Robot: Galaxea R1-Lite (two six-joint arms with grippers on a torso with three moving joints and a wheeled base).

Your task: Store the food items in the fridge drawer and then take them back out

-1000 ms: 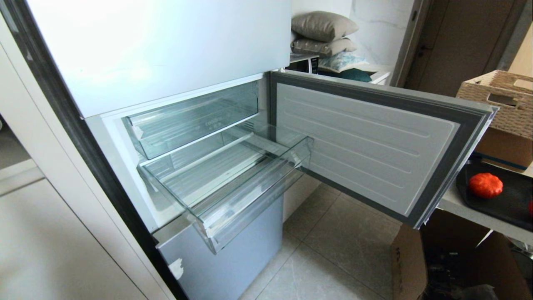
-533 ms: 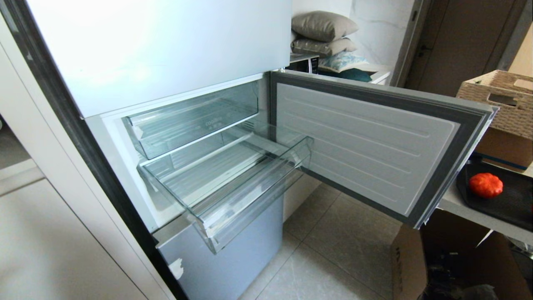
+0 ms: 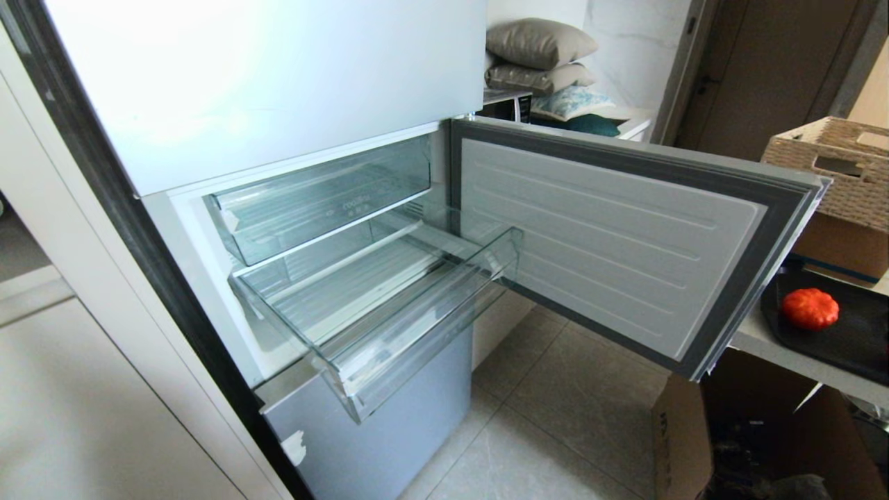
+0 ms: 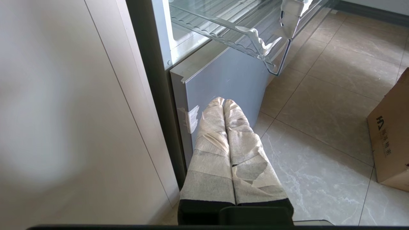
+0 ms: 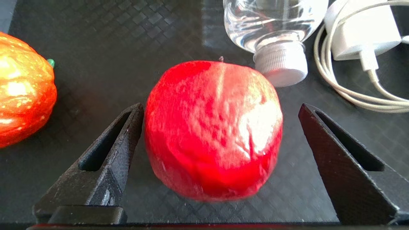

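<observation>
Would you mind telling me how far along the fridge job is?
Done: door open, lower drawer pulled out, nothing visible in it. In hand: open right gripper straddles the apple on the tray, not gripping. Left: store apple and pumpkin, then retrieve both. Left gripper idles, shut.

The fridge drawer [image 3: 389,305] stands pulled out with nothing in it, open from above; the upper drawer [image 3: 319,198] overhangs its rear at 11 o'clock. The open fridge door [image 3: 611,236] walls off the 3 o'clock side. On the black tray [image 5: 96,38], the right claw [image 5: 220,121] straddles the apple-like piece [image 5: 214,127], one finger nearly touching it and a gap beside the other. A water bottle [image 5: 274,28] and a charger cable [image 5: 351,92] crowd 1 o'clock; the pumpkin-like piece [image 5: 22,92] sits at 9 o'clock.
</observation>
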